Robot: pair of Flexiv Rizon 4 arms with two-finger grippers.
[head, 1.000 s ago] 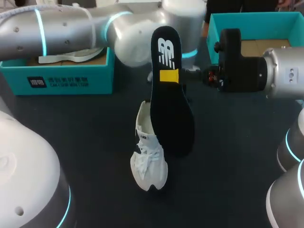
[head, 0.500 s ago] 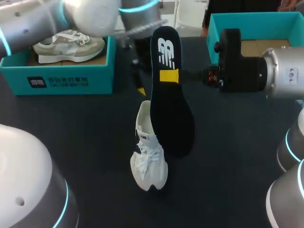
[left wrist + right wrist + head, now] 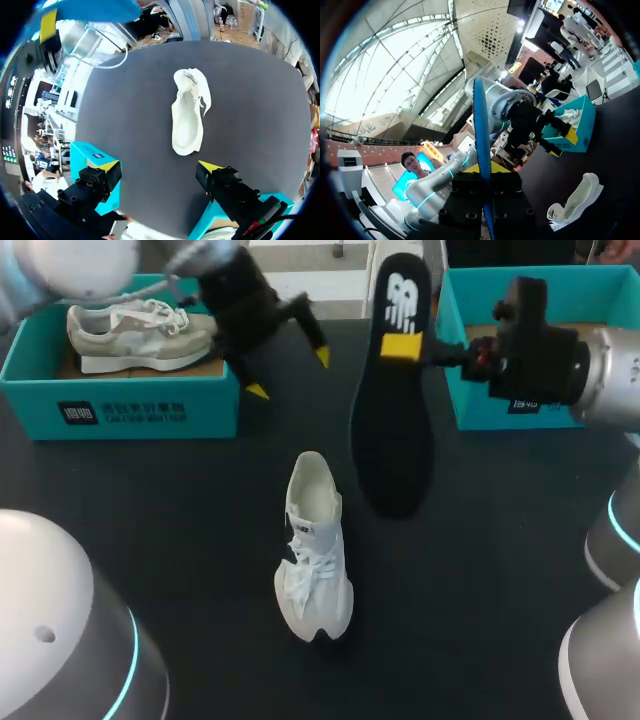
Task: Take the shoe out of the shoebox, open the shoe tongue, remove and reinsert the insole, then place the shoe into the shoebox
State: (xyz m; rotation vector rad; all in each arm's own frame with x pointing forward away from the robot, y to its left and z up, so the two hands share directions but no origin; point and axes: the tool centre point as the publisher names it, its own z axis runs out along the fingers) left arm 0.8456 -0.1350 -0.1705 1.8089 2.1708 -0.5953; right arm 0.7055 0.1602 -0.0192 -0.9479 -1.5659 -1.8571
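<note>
A white shoe (image 3: pixel 315 545) lies on the black table, toe toward me, with its opening showing. Up and to the right of it hangs a black insole (image 3: pixel 392 430) with a blue underside, clear of the shoe. My right gripper (image 3: pixel 400 346) is shut on the insole near its heel end. In the right wrist view the insole (image 3: pixel 481 115) stands edge-on between the fingers of that gripper (image 3: pixel 485 168), with the shoe (image 3: pixel 575 200) below. My left gripper (image 3: pixel 290 373) is open and empty beyond the shoe. The left wrist view looks down past that gripper (image 3: pixel 160 166) at the shoe (image 3: pixel 189 112).
A teal shoebox (image 3: pixel 120 405) at the back left holds a grey shoe (image 3: pixel 140 328). A second teal shoebox (image 3: pixel 455 360) stands at the back right, behind the right arm. Bare black table surrounds the white shoe.
The right gripper has carried the insole toward the back and to the right, away from the shoe. The left arm has pulled back toward the far left, and its fingers have opened wide.
</note>
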